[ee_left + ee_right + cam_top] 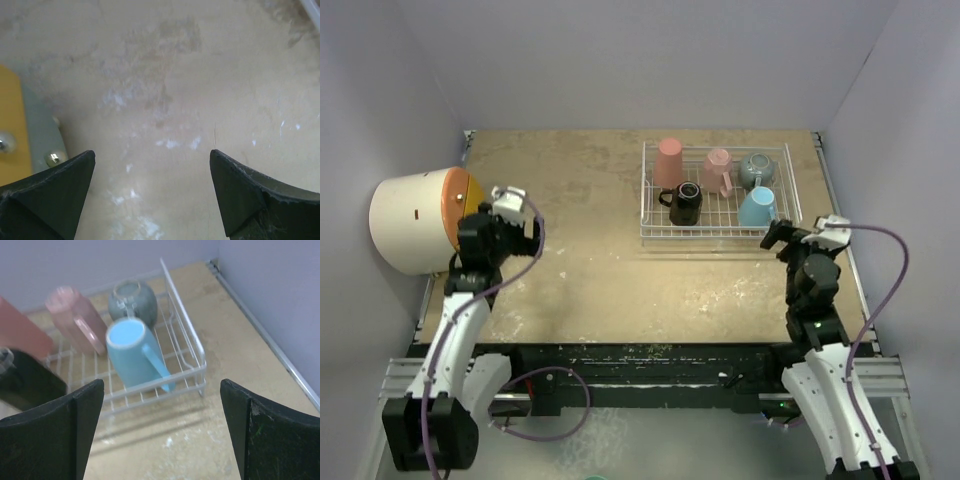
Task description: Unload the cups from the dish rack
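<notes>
The white wire dish rack (650, 232) stands at the back right of the table. In it are a salmon-red tumbler (668, 163), a pale pink mug (718, 170), a dark grey-blue mug (757, 170), a black mug (685, 203) and a light blue mug (757, 207). My right gripper (778, 235) is open and empty, just in front of the rack's near right corner. In its wrist view (161, 390) the light blue mug (132, 357) is closest, handle toward me, behind the rack's front rail (192, 380). My left gripper (525, 228) is open and empty over bare table at the left (152, 155).
A large cream drum (410, 220) with an orange lid (460, 205) lies on its side at the left edge, right beside my left gripper; the lid shows in the left wrist view (10, 125). Walls close the table at the back and both sides.
</notes>
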You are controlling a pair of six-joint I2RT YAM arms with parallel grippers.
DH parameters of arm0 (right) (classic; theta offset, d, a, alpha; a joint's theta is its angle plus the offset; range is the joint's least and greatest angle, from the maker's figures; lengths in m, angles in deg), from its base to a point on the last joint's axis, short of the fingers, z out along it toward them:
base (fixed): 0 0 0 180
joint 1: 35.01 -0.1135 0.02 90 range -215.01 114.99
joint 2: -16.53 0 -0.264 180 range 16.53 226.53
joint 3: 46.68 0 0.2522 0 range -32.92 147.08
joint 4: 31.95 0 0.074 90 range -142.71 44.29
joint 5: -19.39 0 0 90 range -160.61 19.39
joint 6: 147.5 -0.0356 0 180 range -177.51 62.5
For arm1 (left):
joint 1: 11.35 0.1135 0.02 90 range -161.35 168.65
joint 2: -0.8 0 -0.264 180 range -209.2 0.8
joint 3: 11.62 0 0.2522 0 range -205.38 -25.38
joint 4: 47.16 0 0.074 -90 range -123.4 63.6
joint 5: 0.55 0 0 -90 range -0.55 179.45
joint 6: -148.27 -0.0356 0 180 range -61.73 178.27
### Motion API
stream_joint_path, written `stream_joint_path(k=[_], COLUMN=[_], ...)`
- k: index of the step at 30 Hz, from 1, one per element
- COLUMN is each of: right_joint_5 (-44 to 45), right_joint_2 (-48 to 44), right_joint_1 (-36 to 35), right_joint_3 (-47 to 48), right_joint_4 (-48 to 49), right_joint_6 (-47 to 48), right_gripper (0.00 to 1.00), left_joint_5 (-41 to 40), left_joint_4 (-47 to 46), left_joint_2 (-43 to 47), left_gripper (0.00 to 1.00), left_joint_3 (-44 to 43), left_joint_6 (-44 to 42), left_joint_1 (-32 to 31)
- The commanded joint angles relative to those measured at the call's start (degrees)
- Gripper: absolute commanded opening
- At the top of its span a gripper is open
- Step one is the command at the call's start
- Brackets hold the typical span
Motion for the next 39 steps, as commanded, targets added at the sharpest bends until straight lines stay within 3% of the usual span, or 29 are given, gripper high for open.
stream_joint_path(k=[1,4,9,11,24,33,39], right_joint_5=[2.55,9.75,-9.30,-11.34,5.41,10.14,19.34], right_joint_2=[4.87,9.53,14.50,19.82,48.16,58.58,68.68], right_joint_1=[-0.08,-0.06,-0.14,-0.39,-24.35,-31.57,-33.97], right_joint_3=[16.38,25.27,25.59,29.39,49.94,57.78,67.51], right_joint_4=[-8.49,-24.15,-8.79,-10.83,-23.53,-29.40,-40.97], right_joint_6=[-12.30,-38.25,-23.66,-22.66,-21.16,-24.91,-33.79], right_gripper=[1.00,1.00,1.00,1.00,1.00,1.00,0.97], left_joint_5=[4.74,6.08,14.17,15.55,11.36,12.47,11.91], left_joint_4=[19.19,26.81,35.54,37.58,44.95,45.14,45.65], left_joint_2=[-10.14,-13.77,-15.70,-16.33,-17.42,-17.80,-16.76], left_gripper=[0.99,0.99,0.99,0.99,0.99,0.99,0.99], left_joint_3=[-21.92,-30.94,-39.01,-40.58,-40.03,-40.23,-39.60], left_joint_6=[-6.33,-6.52,-5.78,-5.50,-11.48,-11.74,-12.37], left_joint_1=[-0.16,-0.07,-0.07,-0.07,-0.07,-0.06,-0.07])
